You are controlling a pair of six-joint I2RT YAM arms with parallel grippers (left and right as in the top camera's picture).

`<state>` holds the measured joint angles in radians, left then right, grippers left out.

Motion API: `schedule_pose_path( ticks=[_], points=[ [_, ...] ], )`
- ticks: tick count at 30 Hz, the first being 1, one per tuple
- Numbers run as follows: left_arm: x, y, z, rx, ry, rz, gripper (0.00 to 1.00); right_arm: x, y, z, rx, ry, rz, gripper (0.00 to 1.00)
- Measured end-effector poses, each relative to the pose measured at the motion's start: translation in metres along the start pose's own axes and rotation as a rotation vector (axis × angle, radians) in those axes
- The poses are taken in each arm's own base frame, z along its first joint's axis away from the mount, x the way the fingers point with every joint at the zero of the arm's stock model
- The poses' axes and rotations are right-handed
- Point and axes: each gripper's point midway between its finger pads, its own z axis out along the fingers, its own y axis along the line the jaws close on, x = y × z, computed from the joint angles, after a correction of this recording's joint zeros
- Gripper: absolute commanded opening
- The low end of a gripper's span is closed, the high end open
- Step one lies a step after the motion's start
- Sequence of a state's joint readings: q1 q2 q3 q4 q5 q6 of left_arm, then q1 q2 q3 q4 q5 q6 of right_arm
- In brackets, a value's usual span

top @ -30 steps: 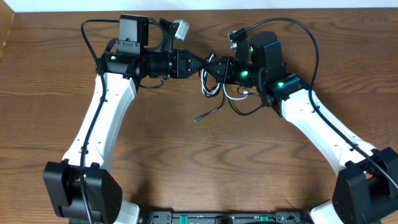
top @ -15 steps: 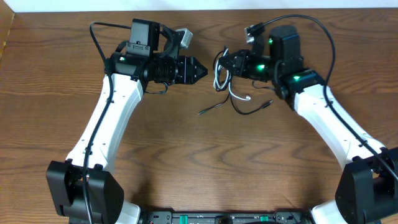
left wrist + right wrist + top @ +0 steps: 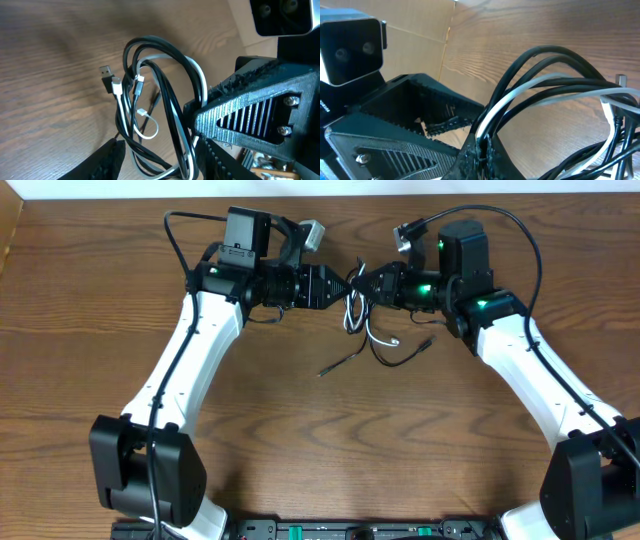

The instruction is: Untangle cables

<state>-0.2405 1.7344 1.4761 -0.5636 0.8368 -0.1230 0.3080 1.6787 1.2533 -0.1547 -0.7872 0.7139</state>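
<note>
The black cable (image 3: 385,362) and the white cable (image 3: 378,336) form one tangled bundle. My right gripper (image 3: 366,285) is shut on the top of its loops and holds them up; the tails and plug ends hang above the table. In the right wrist view my right gripper (image 3: 482,145) pinches black (image 3: 540,52) and white (image 3: 530,85) strands together. My left gripper (image 3: 336,287) is open, tip to tip with the right one. In the left wrist view its fingers (image 3: 159,150) straddle the hanging black (image 3: 150,45) and white (image 3: 200,80) loops.
The wooden table (image 3: 300,440) lies under both arms. One black plug end (image 3: 322,370) hangs left of the bundle and another (image 3: 430,342) to the right. Thick black arm wires (image 3: 510,230) arc over each wrist. The table's back edge (image 3: 330,194) is just behind the grippers.
My left gripper has moved slightly right at the cable bundle, its fingers now around the loops. My right gripper has stayed shut on the bundle and shifted little.
</note>
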Motion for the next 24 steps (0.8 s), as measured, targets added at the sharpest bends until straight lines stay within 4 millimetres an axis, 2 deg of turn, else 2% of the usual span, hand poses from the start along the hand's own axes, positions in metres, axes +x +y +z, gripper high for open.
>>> schedule_pose_path(
  ticks=[6, 16, 24],
  points=[
    [0.002, -0.007, 0.002, 0.045, 0.014, -0.001, 0.35, -0.003, -0.002, -0.004, -0.002, -0.006, 0.005, 0.01],
    [0.016, -0.011, 0.024, 0.090, 0.078, -0.017, 0.34, -0.006, -0.006, -0.006, 0.006, -0.014, 0.007, 0.01],
    [0.015, -0.022, 0.024, 0.151, 0.079, -0.004, 0.28, -0.005, -0.006, -0.006, 0.005, -0.014, 0.004, 0.01]
  ],
)
